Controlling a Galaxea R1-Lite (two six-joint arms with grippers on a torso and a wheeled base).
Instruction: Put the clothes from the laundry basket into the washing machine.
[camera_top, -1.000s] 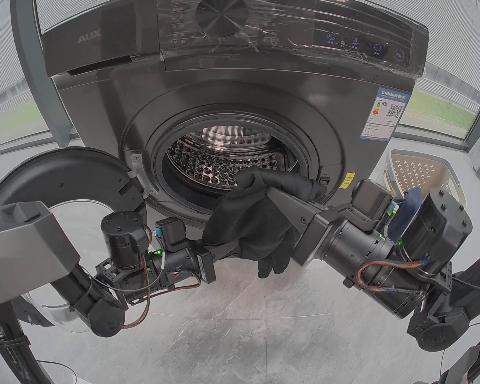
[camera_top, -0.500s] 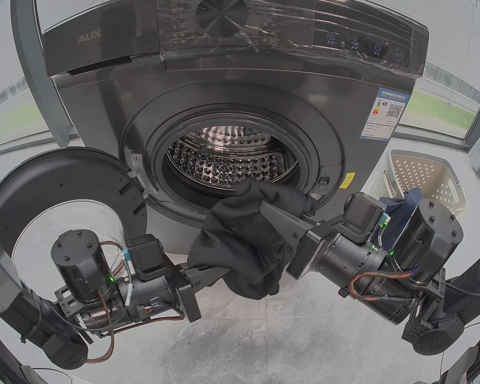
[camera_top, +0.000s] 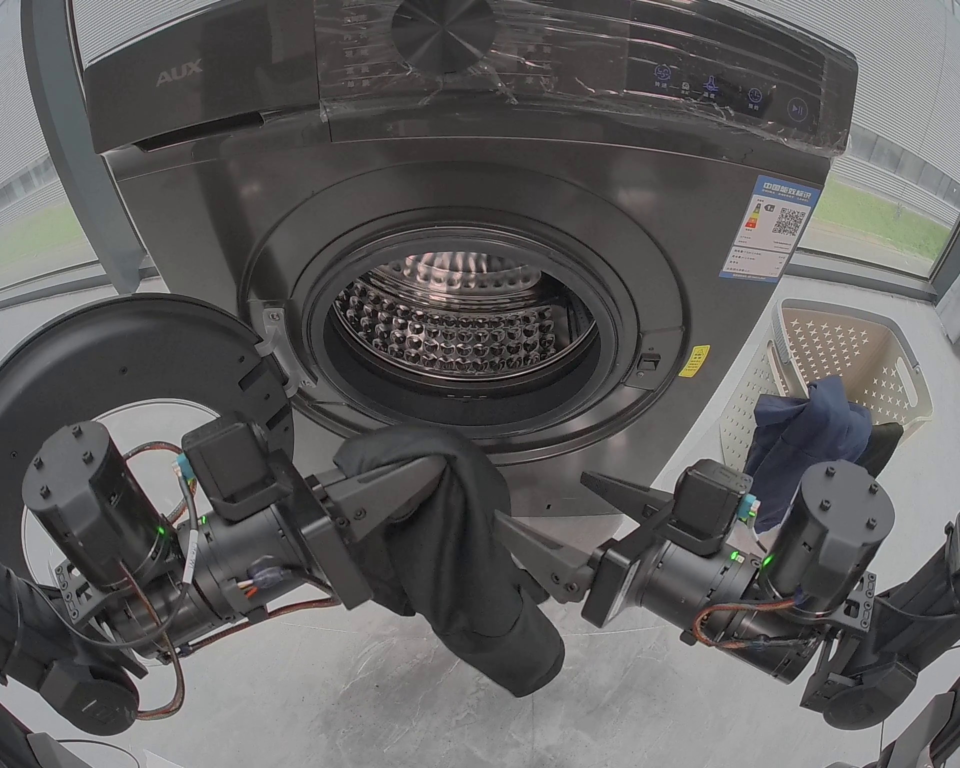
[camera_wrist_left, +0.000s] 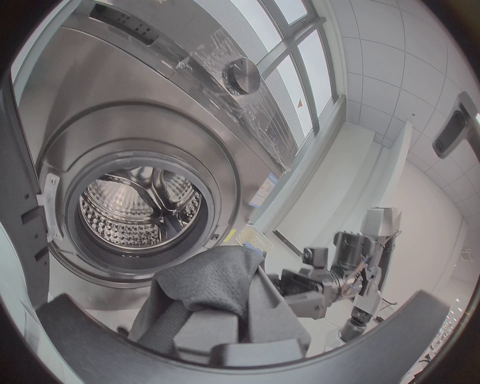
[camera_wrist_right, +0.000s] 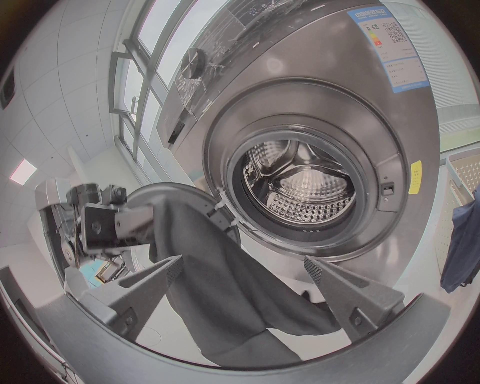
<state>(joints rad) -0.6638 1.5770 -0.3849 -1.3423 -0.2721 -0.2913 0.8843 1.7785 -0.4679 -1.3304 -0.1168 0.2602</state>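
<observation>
Our left gripper (camera_top: 425, 478) is pinched on the black fabric garment (camera_top: 460, 580), which drapes over its fingers and hangs in front of the grey front-loading washing machine (camera_top: 200, 220) — below its open steel drum (camera_top: 450, 320). Our right gripper (camera_top: 550, 510) stands spread wide just beside the garment. Far right, a dark blue cloth (camera_top: 810, 430) hangs over the beige plastic laundry basket (camera_top: 880, 350)

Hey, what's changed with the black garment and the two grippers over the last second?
The black garment passed from the right gripper, which opened and drew back, to the left gripper, which closed on it. It now hangs lower, away from the drum. The open door and the blue clothes in the laundry basket are unchanged.
</observation>
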